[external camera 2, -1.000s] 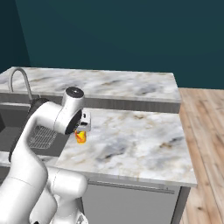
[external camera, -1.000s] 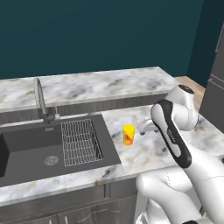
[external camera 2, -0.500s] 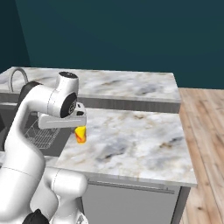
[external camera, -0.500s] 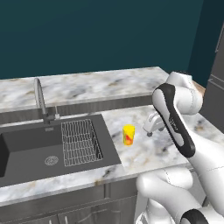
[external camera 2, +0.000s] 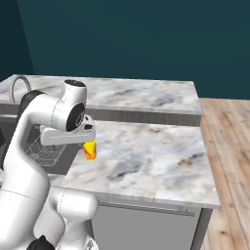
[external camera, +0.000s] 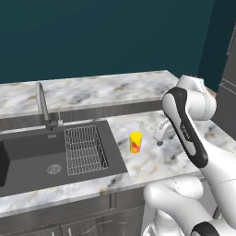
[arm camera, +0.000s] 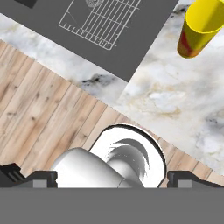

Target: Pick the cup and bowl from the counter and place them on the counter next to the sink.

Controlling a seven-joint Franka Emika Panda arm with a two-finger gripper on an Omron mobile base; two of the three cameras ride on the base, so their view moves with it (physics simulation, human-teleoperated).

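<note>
The cup (external camera: 135, 141) is seen upright on the counter (external camera: 152, 159), just beside the spread, empty claw (external camera: 162, 136).

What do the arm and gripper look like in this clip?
The arm has glossy white rounded shells with black bands at the joints. No cables are visible, but there is lettering on a black band. The gripper is a light grey block, with small dark fingertips in the hand view.

Teal wall (external camera: 106, 37) behind; wood plank floor (external camera 2: 227, 161) at right; dark unit (external camera: 227, 87), possibly fridge.
</note>
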